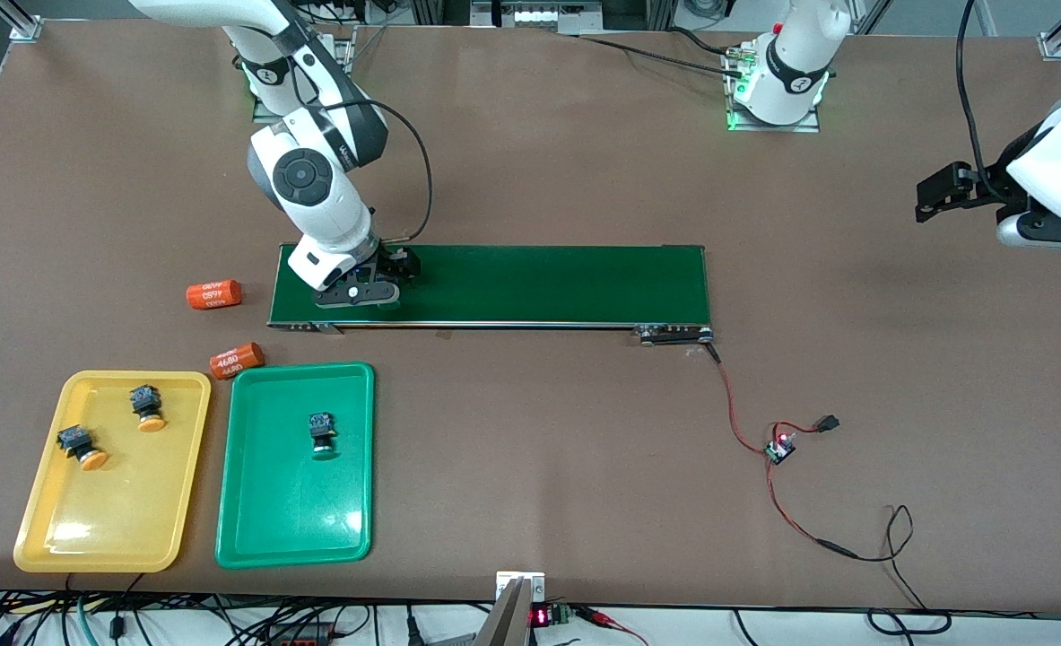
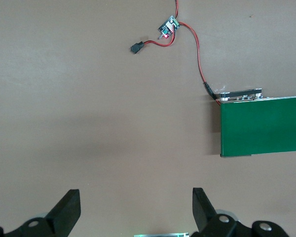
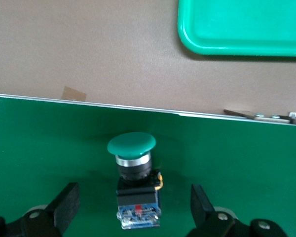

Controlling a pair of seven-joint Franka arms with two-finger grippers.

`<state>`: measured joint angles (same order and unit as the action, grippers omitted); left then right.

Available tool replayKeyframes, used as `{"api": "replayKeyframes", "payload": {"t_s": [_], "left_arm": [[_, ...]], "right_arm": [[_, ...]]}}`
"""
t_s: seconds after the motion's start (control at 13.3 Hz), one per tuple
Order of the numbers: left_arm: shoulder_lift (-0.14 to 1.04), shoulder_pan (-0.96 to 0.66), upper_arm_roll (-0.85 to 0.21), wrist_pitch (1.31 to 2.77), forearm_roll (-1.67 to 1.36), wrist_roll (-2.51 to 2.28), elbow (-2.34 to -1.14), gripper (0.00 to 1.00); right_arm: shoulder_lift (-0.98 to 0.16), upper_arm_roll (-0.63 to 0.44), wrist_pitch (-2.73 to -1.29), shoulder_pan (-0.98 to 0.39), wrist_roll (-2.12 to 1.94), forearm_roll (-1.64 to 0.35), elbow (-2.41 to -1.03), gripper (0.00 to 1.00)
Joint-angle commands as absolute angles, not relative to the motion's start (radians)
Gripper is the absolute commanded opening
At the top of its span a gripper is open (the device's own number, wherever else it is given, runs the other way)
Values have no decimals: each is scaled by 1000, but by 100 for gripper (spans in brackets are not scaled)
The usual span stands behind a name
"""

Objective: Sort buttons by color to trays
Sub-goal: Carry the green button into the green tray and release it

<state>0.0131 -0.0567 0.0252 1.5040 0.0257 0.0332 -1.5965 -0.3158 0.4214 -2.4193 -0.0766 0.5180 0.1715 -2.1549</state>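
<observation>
The right gripper [image 3: 130, 207] is spread wide over the conveyor belt [image 1: 539, 283], a green-capped button [image 3: 132, 168] lying on the belt between its fingers, ungripped. One green button [image 1: 321, 431] is seen in the green tray [image 1: 252, 529], two orange-capped buttons [image 1: 145, 408] in the yellow tray [image 1: 100, 538]. The left gripper [image 2: 135, 210] waits, fully parted and empty, off the belt's end.

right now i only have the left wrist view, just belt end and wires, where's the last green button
Observer: The green button lies on the conveyor belt at the right arm's end, between the open fingers of the right gripper.
Operator: is it gripped
Observer: No, both fingers stand apart from it.
Operator: what's sorted so far
Observer: Two orange buttons lie in the yellow tray; one green-capped button lies in the green tray.
</observation>
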Motion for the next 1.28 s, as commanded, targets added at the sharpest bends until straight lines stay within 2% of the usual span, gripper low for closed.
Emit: {"api": "replayKeyframes", "payload": {"t_s": [0.0,0.08,0.15,0.38,0.45,0.53,0.68,0.98,1.2], "left_arm": [[26,-52,26,1485,6,51,-1568,100],[26,-52,26,1483,6,51,-1568,100],[26,-51,26,1483,-4,51,-1568,100],[26,-51,28,1483,-9,52,-1568,100],[26,-51,28,1483,-8,51,-1568,100],[26,-51,28,1483,-9,51,-1568,100],[26,-51,28,1483,-9,51,-1568,100],[26,-52,28,1488,-18,46,-1568,100],[26,-51,31,1489,-28,46,-1568,100]], "right_arm": [[-337,419,-2442,-74,525,176,-2161,100],[-344,416,-2444,-69,519,184,-2161,95],[-347,410,-2444,-66,496,186,-2161,85],[-347,393,-2439,-46,443,186,-2161,39],[-345,393,-2436,-43,443,186,-2161,27],[-344,391,-2433,-38,442,184,-2154,19],[-330,391,-2415,-17,433,184,-2125,16],[-333,391,-2228,-12,413,183,-1927,14],[-380,356,-2223,12,284,181,-1801,15]]}}
